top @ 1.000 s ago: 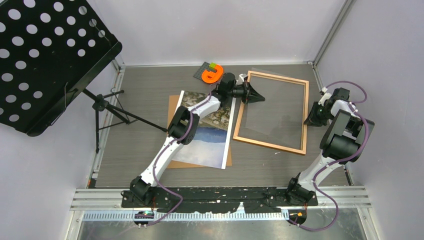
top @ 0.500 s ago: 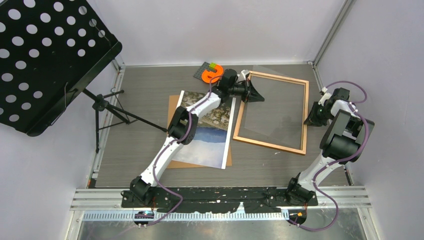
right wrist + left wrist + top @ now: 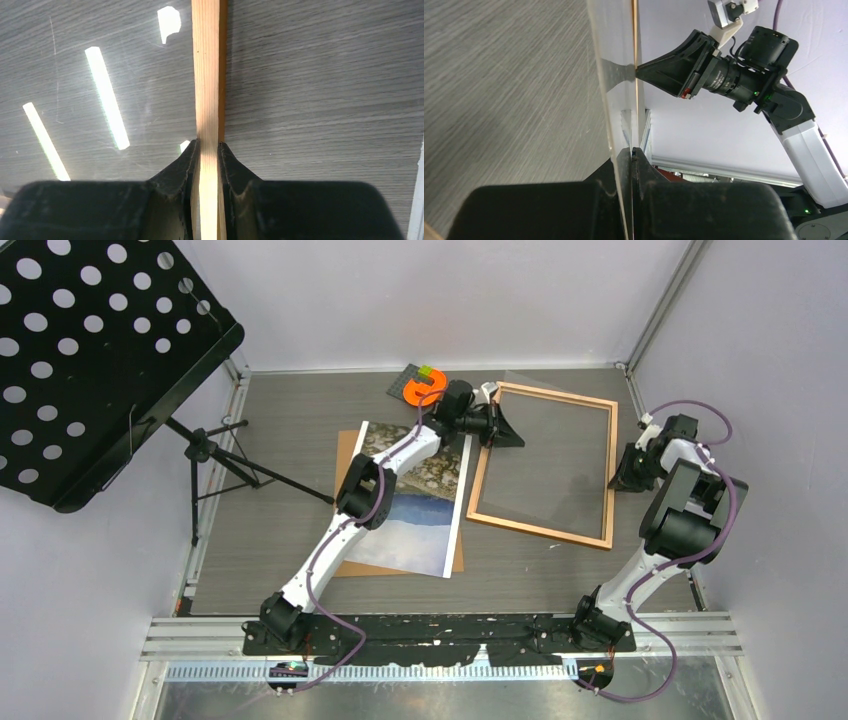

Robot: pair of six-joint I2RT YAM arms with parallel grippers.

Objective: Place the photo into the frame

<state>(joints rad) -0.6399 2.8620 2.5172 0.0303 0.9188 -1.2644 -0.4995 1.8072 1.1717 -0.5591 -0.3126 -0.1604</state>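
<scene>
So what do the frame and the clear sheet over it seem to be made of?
The frame: light wood, matte, seemingly unvarnished; fine grain runs along the rail. The clear sheet: transparent and glossy, likely thin plastic, though glass is possible; bright light strips reflect off it, fine scratches show, and the table grain reads through.

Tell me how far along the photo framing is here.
Done: nothing final; the photo lies outside the frame, on the backing board. In hand: the right gripper is shut on the frame's right rail, and the left gripper pinches the clear sheet at the frame's left edge. Left: probably settle the sheet, then put the photo in.
</scene>
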